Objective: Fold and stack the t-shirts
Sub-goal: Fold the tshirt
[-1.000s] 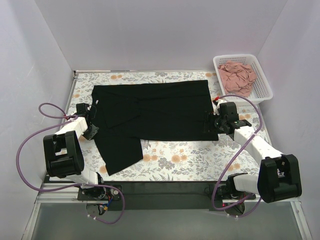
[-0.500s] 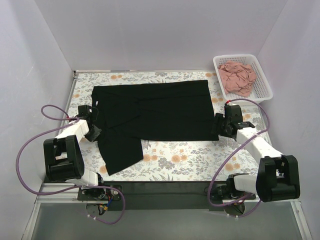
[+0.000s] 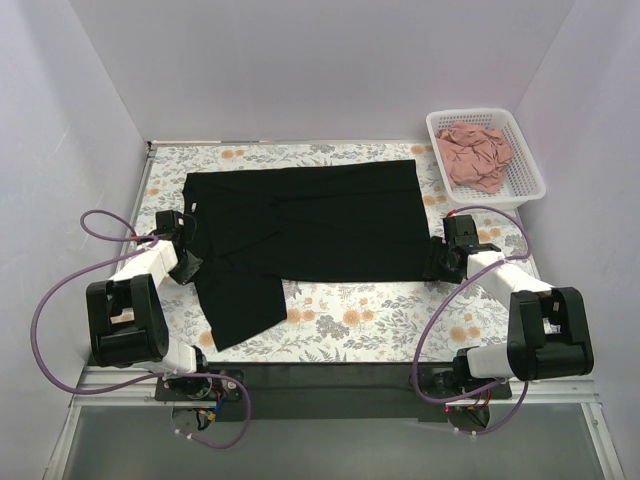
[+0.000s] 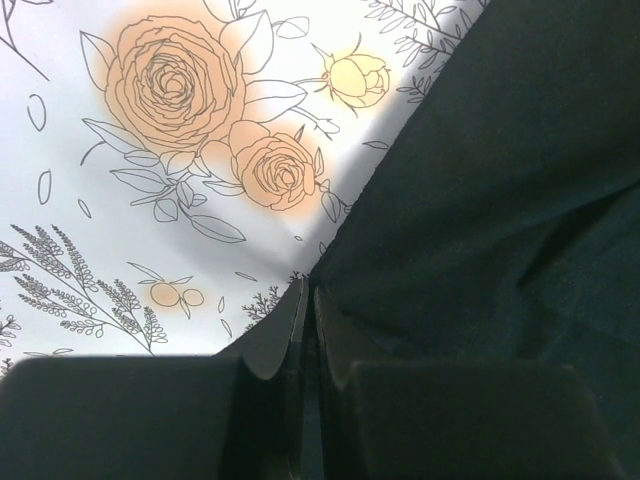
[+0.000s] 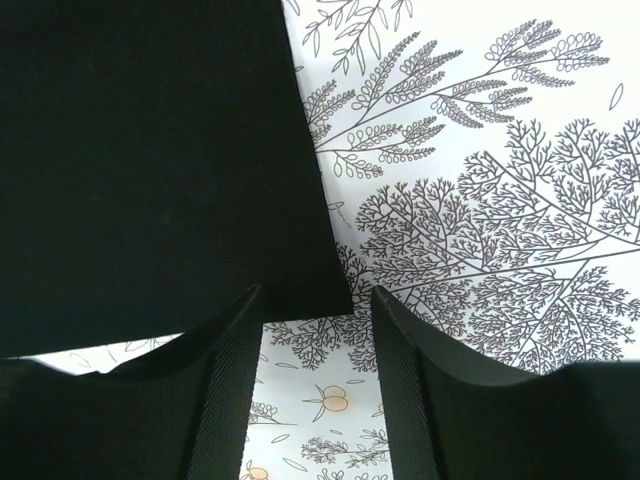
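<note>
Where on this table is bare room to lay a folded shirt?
Widest: the near strip of table between the black t-shirt and the arm bases. Narrow: the far strip by the wall. Crowded: the basket, holding the pink t-shirt.

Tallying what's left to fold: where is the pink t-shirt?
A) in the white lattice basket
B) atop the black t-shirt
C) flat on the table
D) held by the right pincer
A: the pink t-shirt lies crumpled inside the white lattice basket.
</note>
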Motion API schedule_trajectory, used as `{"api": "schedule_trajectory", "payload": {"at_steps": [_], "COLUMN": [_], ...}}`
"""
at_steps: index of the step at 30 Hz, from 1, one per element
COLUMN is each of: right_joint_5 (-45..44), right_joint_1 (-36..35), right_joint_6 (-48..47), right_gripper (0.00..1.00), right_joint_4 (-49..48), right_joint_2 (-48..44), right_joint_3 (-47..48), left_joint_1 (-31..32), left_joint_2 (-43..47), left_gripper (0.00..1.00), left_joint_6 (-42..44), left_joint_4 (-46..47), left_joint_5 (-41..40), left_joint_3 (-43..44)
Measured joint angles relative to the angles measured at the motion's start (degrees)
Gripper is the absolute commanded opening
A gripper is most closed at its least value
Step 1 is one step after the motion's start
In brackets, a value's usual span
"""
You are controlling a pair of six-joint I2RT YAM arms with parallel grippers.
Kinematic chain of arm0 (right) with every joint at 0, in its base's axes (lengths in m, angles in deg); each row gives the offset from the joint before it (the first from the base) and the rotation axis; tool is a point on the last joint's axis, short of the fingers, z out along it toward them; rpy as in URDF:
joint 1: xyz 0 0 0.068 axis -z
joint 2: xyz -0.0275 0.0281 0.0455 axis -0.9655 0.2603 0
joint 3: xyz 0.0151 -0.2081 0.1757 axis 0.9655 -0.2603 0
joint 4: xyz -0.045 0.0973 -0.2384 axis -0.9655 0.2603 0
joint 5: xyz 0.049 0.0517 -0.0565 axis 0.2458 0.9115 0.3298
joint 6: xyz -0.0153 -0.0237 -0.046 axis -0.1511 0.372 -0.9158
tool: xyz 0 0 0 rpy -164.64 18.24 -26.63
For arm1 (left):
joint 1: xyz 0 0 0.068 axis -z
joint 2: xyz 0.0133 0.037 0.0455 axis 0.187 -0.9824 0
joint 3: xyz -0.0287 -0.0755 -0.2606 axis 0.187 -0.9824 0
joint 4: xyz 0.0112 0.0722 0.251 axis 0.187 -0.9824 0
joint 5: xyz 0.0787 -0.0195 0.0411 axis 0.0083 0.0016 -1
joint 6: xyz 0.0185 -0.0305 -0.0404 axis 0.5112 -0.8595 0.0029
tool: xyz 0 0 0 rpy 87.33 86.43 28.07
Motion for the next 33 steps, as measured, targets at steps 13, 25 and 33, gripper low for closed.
{"api": "schedule_trajectory", "payload": {"at_steps": [13,25,33], "right_joint_5": [-0.37,1.84,3.41], "right_joint_1": [0.26,1.42,1.88], "right_joint_6": [-0.22,-0.20,1.03], "right_gripper": [0.27,0.01,0.01], "right_joint_4": [-2.19,-0.04,2.43], "right_joint_2": [0.24,-3.32,-5.18], "right_joint_3": [-0.68,-1.75,2.14], "left_joint_1": [0.02,-1.60,-2.73], "left_joint_2": [1.38,8.76,10.78], "left_gripper": [0.00,0.00,0.00], "left_joint_6": [-1.11,-4.11,-5.35], "left_joint_4": [-0.55,-3.58,-7.13], "left_joint_5": [-2.34,-4.09,-4.13], "left_joint_3": [-0.22,-1.16,0.07]}}
